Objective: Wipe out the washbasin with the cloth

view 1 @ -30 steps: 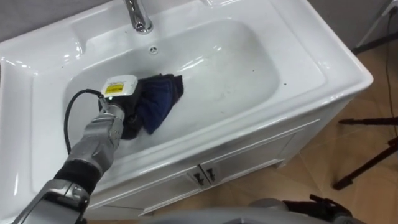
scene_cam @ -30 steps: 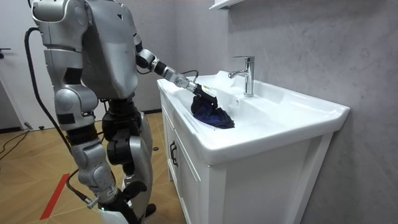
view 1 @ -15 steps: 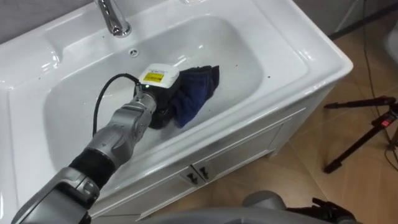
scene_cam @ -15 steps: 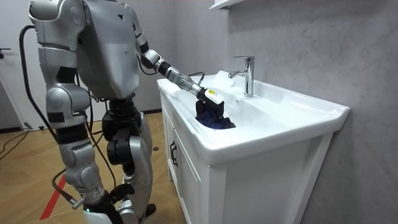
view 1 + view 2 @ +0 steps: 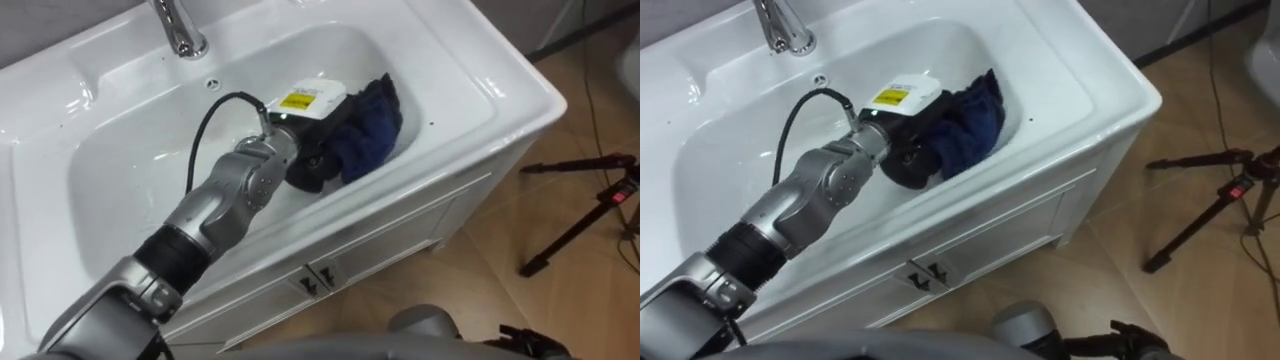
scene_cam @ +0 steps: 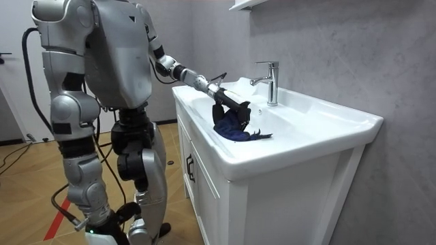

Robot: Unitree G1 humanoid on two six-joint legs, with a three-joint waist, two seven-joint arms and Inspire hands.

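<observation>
White basin (image 5: 497, 83) holds the left hand (image 5: 303, 168), fingers (image 5: 322, 160) clenched on the blue cloth (image 5: 372, 128) bunched just beyond them.

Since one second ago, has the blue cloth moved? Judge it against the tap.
Yes. The blue cloth, gripped in the left hand, has slid toward the basin's right end, farther from the tap.

grey wall (image 6: 327, 47) (mottled), wood floor (image 6: 27, 197), white cabinet (image 6: 272, 204)

The front of the left hand (image 5: 308, 168) is covered by the dark blue cloth (image 5: 372, 125), which it is gripping. The faucet (image 5: 180, 30) is cut off by the top edge.
</observation>
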